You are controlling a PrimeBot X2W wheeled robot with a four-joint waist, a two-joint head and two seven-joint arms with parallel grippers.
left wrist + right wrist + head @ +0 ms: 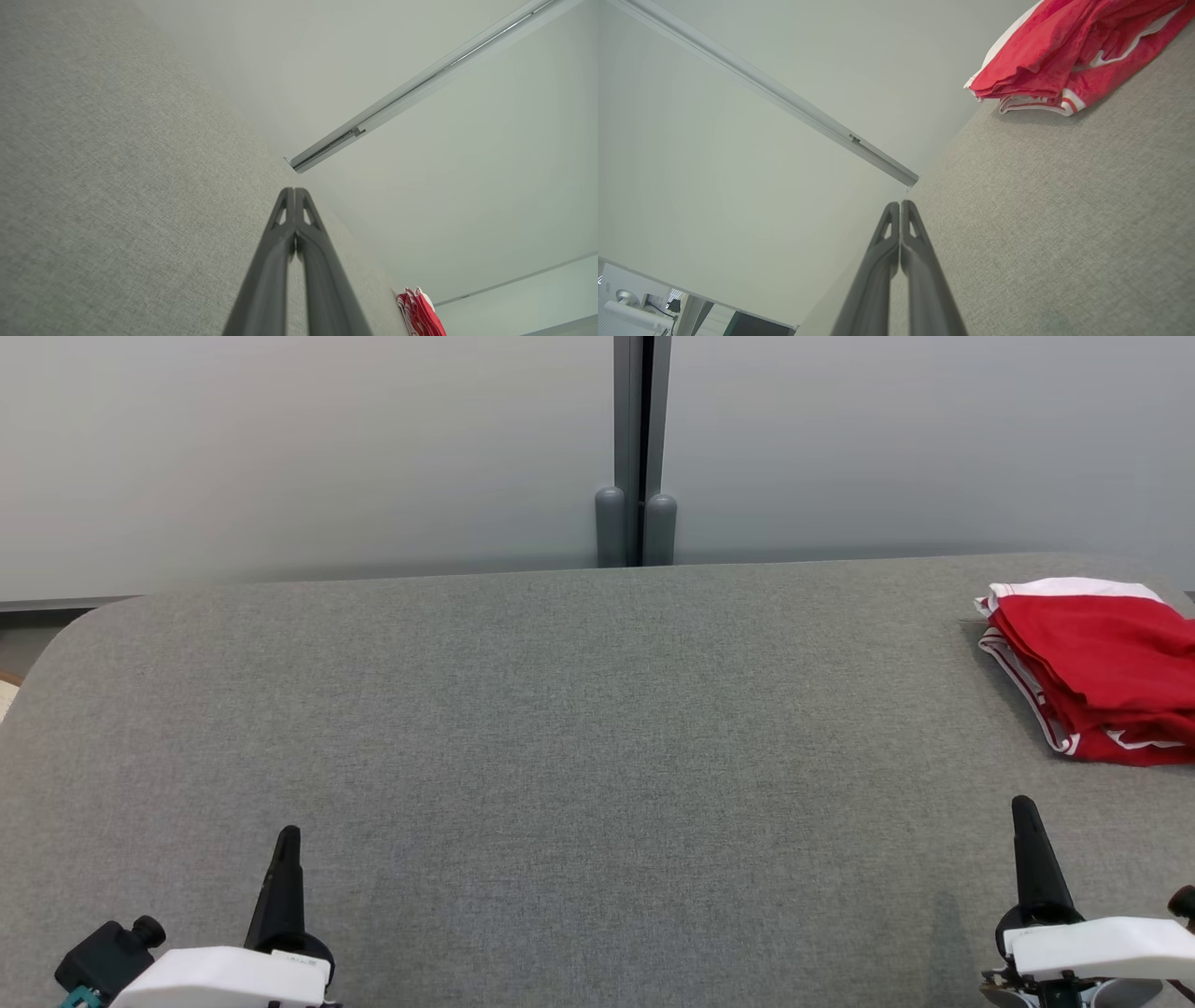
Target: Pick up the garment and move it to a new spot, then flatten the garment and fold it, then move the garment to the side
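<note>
The garment (pixel 1097 667) is red with white trim, lying folded in a neat stack at the far right of the grey fabric table (pixel 579 728). It also shows small at the lower right of the left wrist view (pixel 423 315) and large at the upper right of the right wrist view (pixel 1073 51). My left gripper (pixel 288 833) rests at the lower left, shut, holding nothing. My right gripper (pixel 1023 803) sits at the lower right, shut and empty, a short way in front of the garment and apart from it. Both pairs of fingers (pixel 294 191) (pixel 900 203) are pressed together.
Grey partition panels with a vertical joint post (pixel 637 448) stand behind the table's far edge. The table's rounded left corner (pixel 84 616) drops off at the left. A desk with equipment (pixel 640 308) shows at the lower left of the right wrist view.
</note>
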